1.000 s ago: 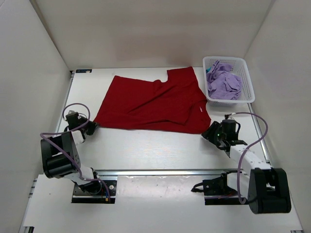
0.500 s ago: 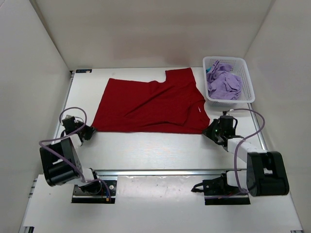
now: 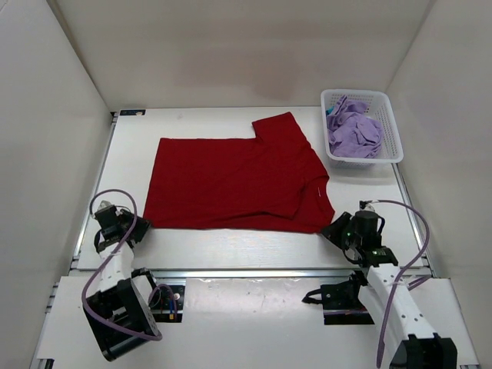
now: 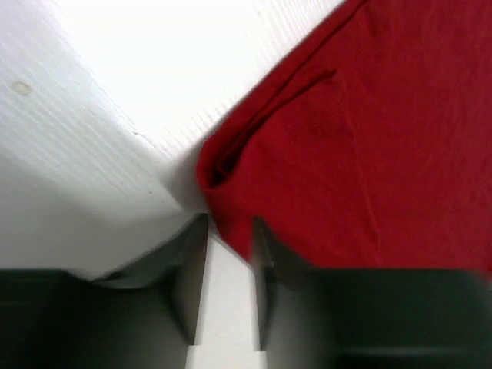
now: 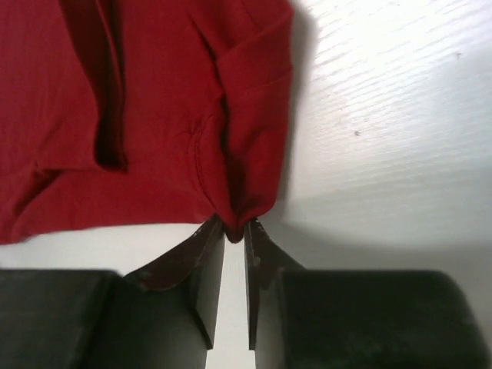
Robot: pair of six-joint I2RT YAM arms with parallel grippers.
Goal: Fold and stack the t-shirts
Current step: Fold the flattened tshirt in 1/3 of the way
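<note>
The deep red t-shirt (image 3: 238, 181) lies spread flat across the middle of the table, one sleeve toward the back. Its near left corner (image 4: 223, 177) reaches the tips of my left gripper (image 3: 132, 225) (image 4: 229, 223), whose jaws stand apart with bare table between them. My right gripper (image 3: 336, 228) (image 5: 234, 227) is slightly open around the bunched near right corner of the red shirt (image 5: 154, 115). The lavender t-shirt (image 3: 354, 132) is crumpled in the basket. A sliver of teal cloth (image 3: 330, 111) shows at the basket's left rim.
The white mesh basket (image 3: 388, 150) stands at the back right of the table. White walls close in the left, back and right sides. Both arm bases sit on the metal rail at the near edge.
Both grippers have drawn back toward the near edge, pulling the red shirt flatter and nearer. The left jaws have opened off the corner they held.
</note>
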